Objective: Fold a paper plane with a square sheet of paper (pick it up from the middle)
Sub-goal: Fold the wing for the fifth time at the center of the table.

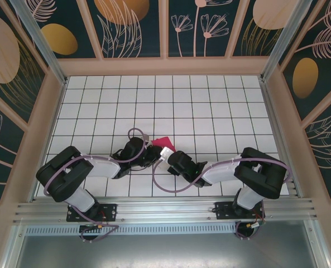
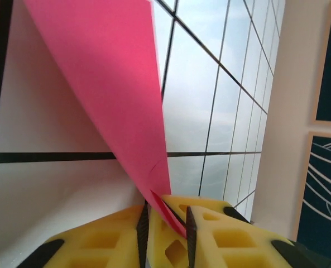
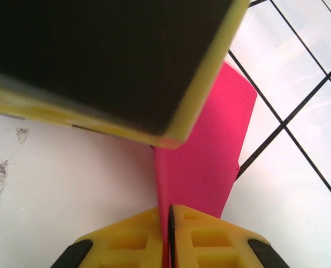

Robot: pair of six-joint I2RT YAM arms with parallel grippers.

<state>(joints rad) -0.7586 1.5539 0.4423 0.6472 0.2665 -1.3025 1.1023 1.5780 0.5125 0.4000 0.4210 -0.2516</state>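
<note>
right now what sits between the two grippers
The magenta paper, stretched from the right gripper up to the left gripper, seen in the right wrist view.

Nothing could be read: no text, label, brand, number or sign. The magenta paper (image 2: 115, 84) was plain, the tiled bench (image 1: 210, 100) bore only a black grid, and the wall panels (image 1: 198, 28) carried leaf and flower drawings.

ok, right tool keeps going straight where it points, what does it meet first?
The pink paper pinched in the right tool runs ahead of it. Just beyond is a dark, yellow-edged block, probably a finger of the left tool. Depth is unclear, but it looks very close.
</note>
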